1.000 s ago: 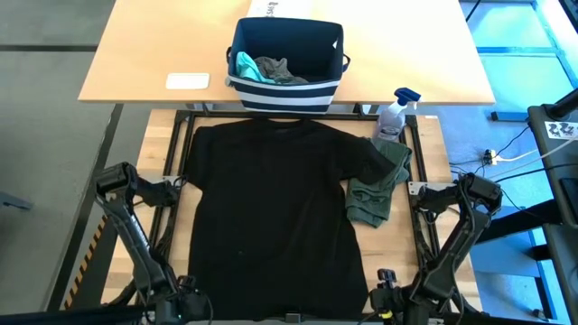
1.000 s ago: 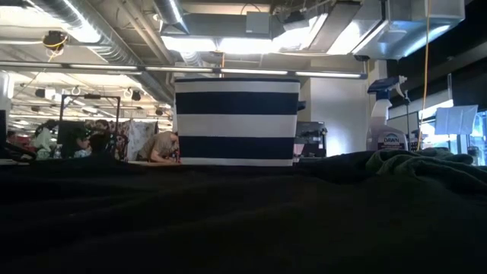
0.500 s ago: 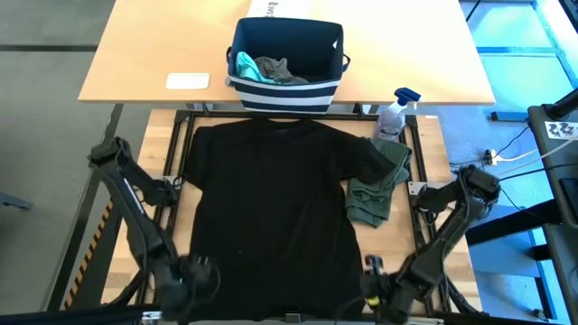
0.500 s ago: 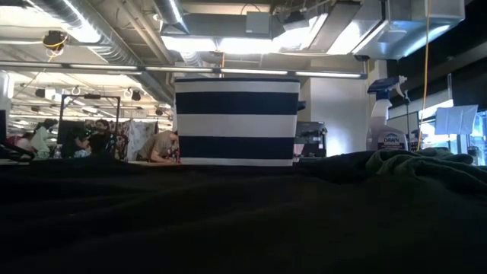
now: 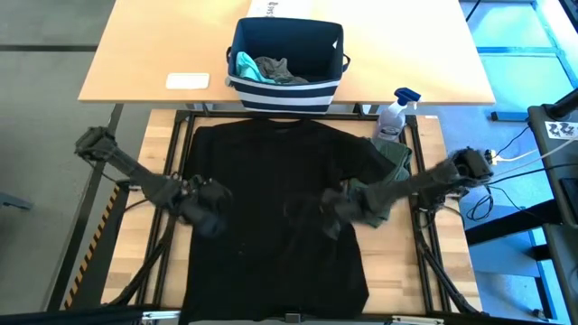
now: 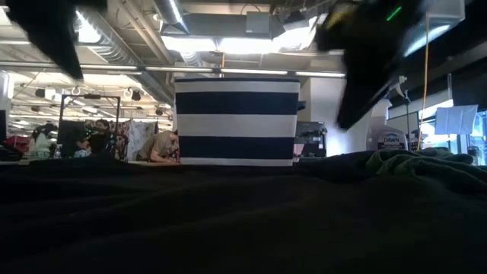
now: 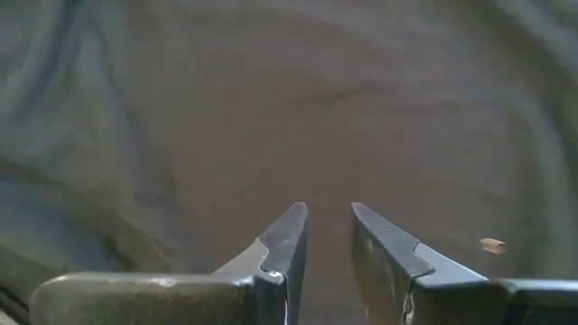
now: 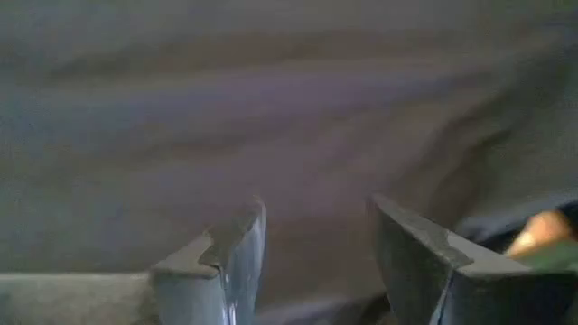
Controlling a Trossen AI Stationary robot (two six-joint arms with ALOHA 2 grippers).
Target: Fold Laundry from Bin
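Observation:
A large black T-shirt (image 5: pixel 271 181) lies spread flat on the table, collar toward the far edge. An olive-green piece (image 5: pixel 397 161) lies bunched partly under its right sleeve. The bin (image 5: pixel 284 95), navy with white stripes, stands on the far table with a teal piece (image 5: pixel 244 65) and a grey piece (image 5: pixel 275 69) inside. My left gripper (image 5: pixel 217 215) hovers above the shirt's left half, its fingers (image 7: pixel 327 217) a little apart with nothing between them. My right gripper (image 5: pixel 323 217) hovers above the shirt's right half, open (image 8: pixel 316 212) and empty.
A spray bottle (image 5: pixel 395 113) stands at the far right corner, next to the olive piece. A white flat object (image 5: pixel 188 80) and a white box (image 5: pixel 271 9) lie on the far table. In the low view, people (image 6: pixel 160 144) show in the room behind the table.
Both grippers have swung fast from the table's near edge up and toward its middle, the left one from the near left corner, the right one from the near right corner, and now hang over the black T-shirt. The shirt and the olive piece have stayed put.

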